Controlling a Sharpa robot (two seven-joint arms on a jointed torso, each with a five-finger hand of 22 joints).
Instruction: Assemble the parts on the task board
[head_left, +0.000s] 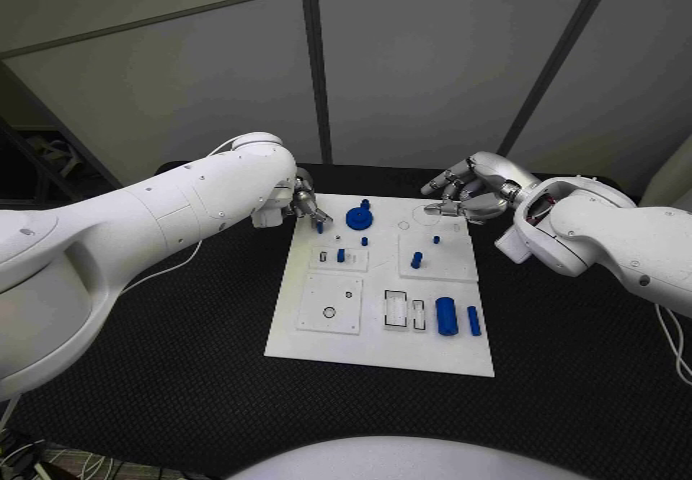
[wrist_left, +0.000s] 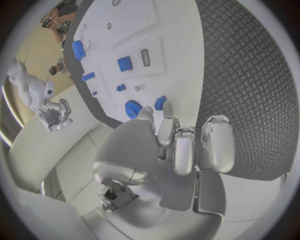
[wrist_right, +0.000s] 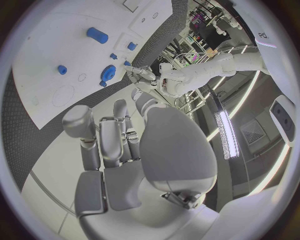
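Note:
The white task board (head_left: 378, 340) lies in the middle of the table. My left hand (head_left: 300, 200) hovers over its far left corner and is about to pinch a small blue peg (head_left: 319, 226) at its fingertips; the peg (wrist_left: 160, 103) also shows in the left wrist view, beside a blue gear (wrist_left: 132, 108). That gear (head_left: 359, 216) stands on the board just right of the hand. My right hand (head_left: 469, 190) hangs over the far right corner with fingers loosely curled and nothing in them. A blue cylinder (head_left: 447, 315) and a blue bar (head_left: 473, 320) lie near the board's right edge.
Several small blue pegs (head_left: 417, 260) stand in the board's middle. Open recesses (head_left: 395, 308) and a round hole (head_left: 330, 311) sit in its near half. Black textured table (head_left: 173, 330) surrounds the board.

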